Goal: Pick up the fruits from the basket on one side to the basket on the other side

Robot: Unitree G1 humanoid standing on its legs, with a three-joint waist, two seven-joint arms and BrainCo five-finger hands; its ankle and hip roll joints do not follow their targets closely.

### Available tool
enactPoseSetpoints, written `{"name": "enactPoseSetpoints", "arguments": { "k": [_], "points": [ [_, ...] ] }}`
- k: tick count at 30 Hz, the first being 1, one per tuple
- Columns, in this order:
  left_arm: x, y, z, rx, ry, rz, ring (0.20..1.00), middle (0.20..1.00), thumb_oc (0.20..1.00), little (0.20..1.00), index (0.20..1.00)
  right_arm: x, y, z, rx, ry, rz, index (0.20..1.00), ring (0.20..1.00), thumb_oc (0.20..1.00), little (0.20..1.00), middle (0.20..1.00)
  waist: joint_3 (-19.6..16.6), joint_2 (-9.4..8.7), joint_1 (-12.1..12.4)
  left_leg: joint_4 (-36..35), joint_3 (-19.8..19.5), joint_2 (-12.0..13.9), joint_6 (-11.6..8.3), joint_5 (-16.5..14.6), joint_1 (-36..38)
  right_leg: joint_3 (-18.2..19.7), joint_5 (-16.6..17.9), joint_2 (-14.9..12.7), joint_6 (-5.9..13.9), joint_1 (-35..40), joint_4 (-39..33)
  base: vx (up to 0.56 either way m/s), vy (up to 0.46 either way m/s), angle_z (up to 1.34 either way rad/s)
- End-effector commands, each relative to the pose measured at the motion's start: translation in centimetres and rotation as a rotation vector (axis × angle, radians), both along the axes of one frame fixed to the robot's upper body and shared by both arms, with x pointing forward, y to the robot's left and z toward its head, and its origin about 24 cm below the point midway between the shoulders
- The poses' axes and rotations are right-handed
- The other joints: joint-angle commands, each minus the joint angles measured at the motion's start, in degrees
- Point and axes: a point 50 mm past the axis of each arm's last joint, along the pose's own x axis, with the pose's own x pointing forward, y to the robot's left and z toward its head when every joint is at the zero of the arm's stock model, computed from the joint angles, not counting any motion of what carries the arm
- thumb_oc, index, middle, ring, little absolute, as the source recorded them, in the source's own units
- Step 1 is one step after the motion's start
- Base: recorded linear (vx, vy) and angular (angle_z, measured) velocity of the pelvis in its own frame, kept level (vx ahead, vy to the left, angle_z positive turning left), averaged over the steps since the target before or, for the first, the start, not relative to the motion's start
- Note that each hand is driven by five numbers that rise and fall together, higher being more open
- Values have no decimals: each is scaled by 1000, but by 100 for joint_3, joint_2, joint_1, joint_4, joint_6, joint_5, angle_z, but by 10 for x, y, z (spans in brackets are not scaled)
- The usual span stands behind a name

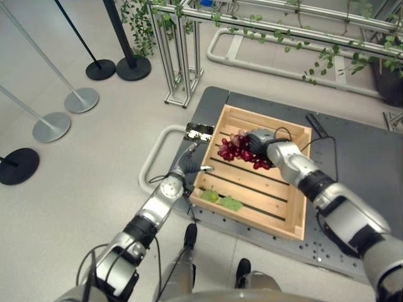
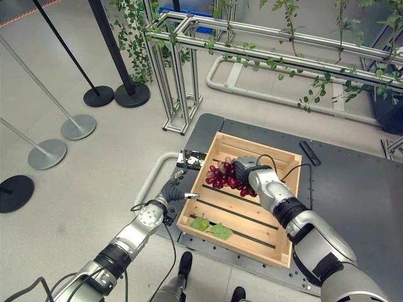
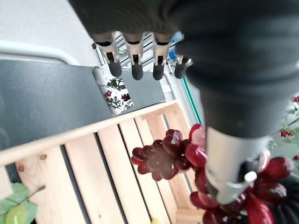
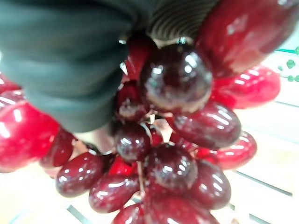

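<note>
A bunch of red grapes (image 1: 234, 150) hangs above the far part of a wooden crate (image 1: 264, 119) on a dark platform. My right hand (image 1: 261, 141) sits over the bunch's right end and is shut on it; in the right wrist view the grapes (image 4: 177, 140) press close against the palm. A small green fruit (image 1: 210, 195) with a leaf (image 1: 231, 203) rests in the crate's near left corner. My left hand (image 1: 188, 165) hovers just outside the crate's left wall, open, with straight fingers (image 3: 136, 65) and nothing in it.
A small patterned card (image 1: 199, 131) lies on the platform's corner by the crate. A white tube rail (image 1: 151, 154) curves along the platform's left side. Stanchion bases (image 1: 51, 126) stand on the floor at left, and an aluminium frame with vines (image 1: 182, 56) behind.
</note>
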Motion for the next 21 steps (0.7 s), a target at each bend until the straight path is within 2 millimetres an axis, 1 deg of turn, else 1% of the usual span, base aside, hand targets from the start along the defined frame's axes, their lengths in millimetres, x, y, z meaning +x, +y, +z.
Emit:
{"name": "enactPoseSetpoints", "arguments": {
  "k": [1,2,10,15,16,19,21],
  "points": [
    [9,-11,17,38,-85,-44,1000,1000,1000,1000,1000,10,15,35,60,-144,35,200,200,200,200,200,-215,-355,88,332,264,55,-32,-1036,207,78,317,-619,294,-226,-84,0,0,0],
    [9,-13,16,49,-86,-51,1000,1000,1000,1000,1000,10,18,36,70,-145,42,200,200,200,200,200,-222,-356,85,334,266,54,-31,-1040,212,75,311,-619,292,-223,-76,0,0,0],
    [7,-18,14,67,-84,-75,1000,1000,1000,1000,1000,11,23,33,111,-139,38,200,200,200,200,200,-206,-339,87,330,268,50,-22,-1040,228,83,309,-627,296,-241,-39,0,0,0],
    [8,-18,14,83,-96,-67,1000,1000,1000,1000,1000,8,27,24,140,-107,47,200,200,200,200,200,-189,-338,94,328,269,52,-16,-1040,237,75,303,-628,294,-244,-16,0,0,0],
    [8,-17,15,81,-100,-58,1000,1000,1000,1000,1000,6,25,19,154,-92,35,200,200,200,200,200,-189,-341,93,328,275,49,-15,-1040,238,74,308,-631,297,-245,-14,0,0,0],
    [7,-17,12,75,-89,-60,1000,1000,1000,1000,1000,8,20,17,144,-82,13,200,200,200,200,200,-194,-337,102,328,278,42,-15,-1038,235,63,307,-630,295,-241,-13,0,0,0],
    [7,-16,13,83,-92,-65,1000,1000,1000,1000,1000,9,20,20,138,-89,14,200,200,200,200,200,-197,-332,104,328,278,41,-13,-1041,235,67,307,-630,294,-240,-16,0,0,0]
  ]
}}
